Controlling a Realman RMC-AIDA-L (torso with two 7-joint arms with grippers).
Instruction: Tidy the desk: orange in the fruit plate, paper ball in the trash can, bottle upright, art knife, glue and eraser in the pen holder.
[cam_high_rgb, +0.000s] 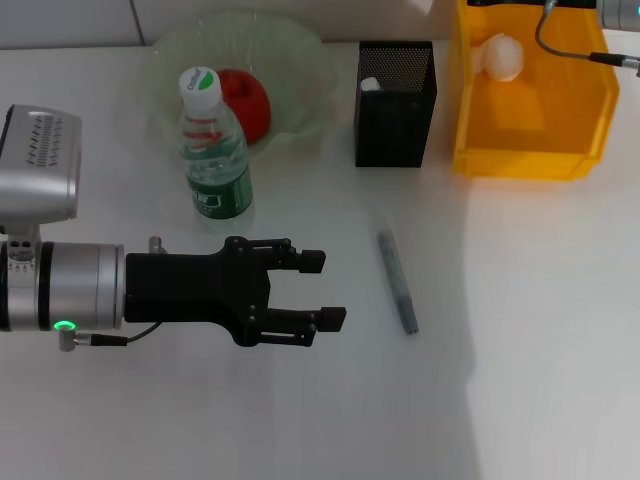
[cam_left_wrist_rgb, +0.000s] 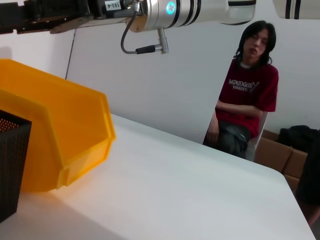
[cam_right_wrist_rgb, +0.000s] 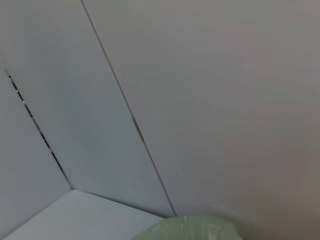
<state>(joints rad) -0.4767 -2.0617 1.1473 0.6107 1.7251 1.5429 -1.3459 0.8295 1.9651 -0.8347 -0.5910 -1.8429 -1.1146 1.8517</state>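
Note:
My left gripper (cam_high_rgb: 335, 289) is open and empty, held over the white desk (cam_high_rgb: 540, 330) in front of the bottle. The bottle (cam_high_rgb: 213, 150) stands upright next to the pale green fruit plate (cam_high_rgb: 300, 60), which holds the orange (cam_high_rgb: 248, 100). The paper ball (cam_high_rgb: 500, 55) lies in the yellow-orange trash can (cam_high_rgb: 530, 150). A slim grey stick (cam_high_rgb: 397, 281) lies on the desk, to the right of my left gripper. A small white-tipped thing (cam_high_rgb: 370, 85) shows inside the black mesh pen holder (cam_high_rgb: 395, 110). My right arm (cam_high_rgb: 620, 15) hangs above the trash can; its black gripper body (cam_left_wrist_rgb: 45, 12) shows in the left wrist view.
The left wrist view shows the trash can (cam_left_wrist_rgb: 60, 135), a corner of the pen holder (cam_left_wrist_rgb: 10, 165), bare desk (cam_left_wrist_rgb: 175, 190) and a seated person (cam_left_wrist_rgb: 245, 95) beyond the far edge. The right wrist view shows a wall and the fruit plate's rim (cam_right_wrist_rgb: 190, 227).

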